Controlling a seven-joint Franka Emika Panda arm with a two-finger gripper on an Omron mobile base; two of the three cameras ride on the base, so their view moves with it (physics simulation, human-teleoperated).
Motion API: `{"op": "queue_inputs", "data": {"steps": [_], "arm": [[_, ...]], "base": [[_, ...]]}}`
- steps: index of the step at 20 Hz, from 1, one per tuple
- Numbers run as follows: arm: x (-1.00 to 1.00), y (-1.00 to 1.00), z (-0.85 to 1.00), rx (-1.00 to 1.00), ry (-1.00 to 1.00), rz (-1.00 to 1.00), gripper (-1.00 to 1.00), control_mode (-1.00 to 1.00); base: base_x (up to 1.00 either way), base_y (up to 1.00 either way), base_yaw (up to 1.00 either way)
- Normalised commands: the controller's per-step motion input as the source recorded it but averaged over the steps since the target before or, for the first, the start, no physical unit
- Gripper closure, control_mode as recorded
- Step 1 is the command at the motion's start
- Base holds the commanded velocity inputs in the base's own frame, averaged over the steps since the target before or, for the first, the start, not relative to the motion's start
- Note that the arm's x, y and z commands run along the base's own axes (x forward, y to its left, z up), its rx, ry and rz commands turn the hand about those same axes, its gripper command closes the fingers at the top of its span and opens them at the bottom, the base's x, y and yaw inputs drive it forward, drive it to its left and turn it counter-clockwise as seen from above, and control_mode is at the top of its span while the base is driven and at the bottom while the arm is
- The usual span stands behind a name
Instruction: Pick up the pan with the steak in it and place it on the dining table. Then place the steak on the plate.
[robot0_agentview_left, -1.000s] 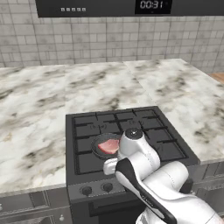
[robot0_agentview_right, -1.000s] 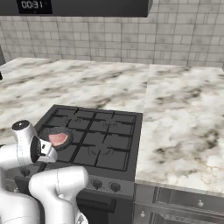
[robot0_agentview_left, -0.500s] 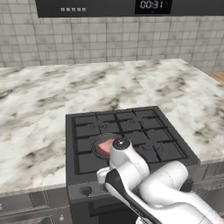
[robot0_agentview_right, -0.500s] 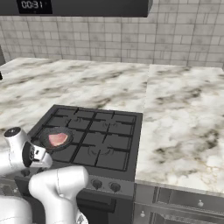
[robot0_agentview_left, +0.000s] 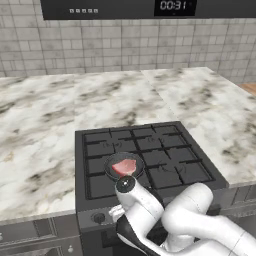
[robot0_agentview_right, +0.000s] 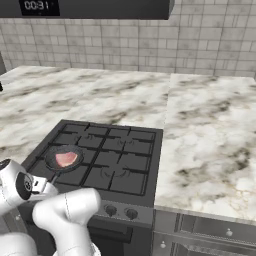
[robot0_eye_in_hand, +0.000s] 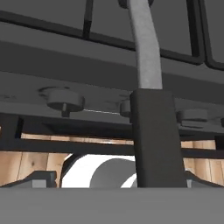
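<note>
Since a second ago the arm has swung lower and toward the stove's front edge; pan and steak have not shifted.

Left base view: the pan (robot0_agentview_left: 123, 166) sits on the front-left burner of the black gas stove (robot0_agentview_left: 150, 155), with the steak (robot0_agentview_left: 124, 166) lying flat inside it. The arm's wrist (robot0_agentview_left: 126, 185) is just in front of the pan, over the stove's front lip, and covers the pan's near rim and handle. A control knob (robot0_agentview_left: 99, 217) shows on the stove's front panel beside the arm. The marble bench (robot0_agentview_left: 45, 130) runs around the stove on both sides, against a tiled wall (robot0_agentview_left: 120, 47). A dark appliance with a clock display (robot0_agentview_left: 172, 6) hangs above.

Right base view: the pan (robot0_agentview_right: 63, 158) is on the burner nearest the arm, the steak (robot0_agentview_right: 65, 159) pink inside it. The wrist (robot0_agentview_right: 22, 185) is below and in front of the pan, near the stove's (robot0_agentview_right: 107, 160) front corner. Two knobs (robot0_agentview_right: 120, 212) show on the front panel. The bench (robot0_agentview_right: 210, 150) extends to the right.

Hand view: the pan's handle (robot0_eye_in_hand: 148, 87) runs straight up the middle, its grey neck above and dark grip close to the camera. Behind it are the stove grates (robot0_eye_in_hand: 52, 22) and the underside of the front panel with knobs (robot0_eye_in_hand: 64, 99). The fingers (robot0_eye_in_hand: 113, 181) stand wide apart, one tip (robot0_eye_in_hand: 37, 179) low at the left and the other low at the right, with the handle between them, not clamped.
</note>
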Motion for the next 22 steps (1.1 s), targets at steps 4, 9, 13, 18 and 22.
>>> {"op": "queue_inputs", "data": {"steps": [4,9,13,18,22], "arm": [[0.06,-0.13,-0.24,0.0,0.0,0.0,-1.0,-1.0],[0.12,-0.08,-0.16,0.0,0.0,0.0,1.0,-1.0],[0.17,-0.1,-0.05,0.03,0.0,0.0,1.0,-1.0],[0.1,-0.15,0.33,0.12,0.0,-0.04,1.0,-1.0],[-0.05,-0.01,0.78,0.1,0.0,-0.08,1.0,-1.0]], "base": [[0.0,0.0,0.0],[0.0,0.0,0.0],[0.0,0.0,0.0],[0.0,0.0,0.0],[0.0,0.0,0.0]]}}
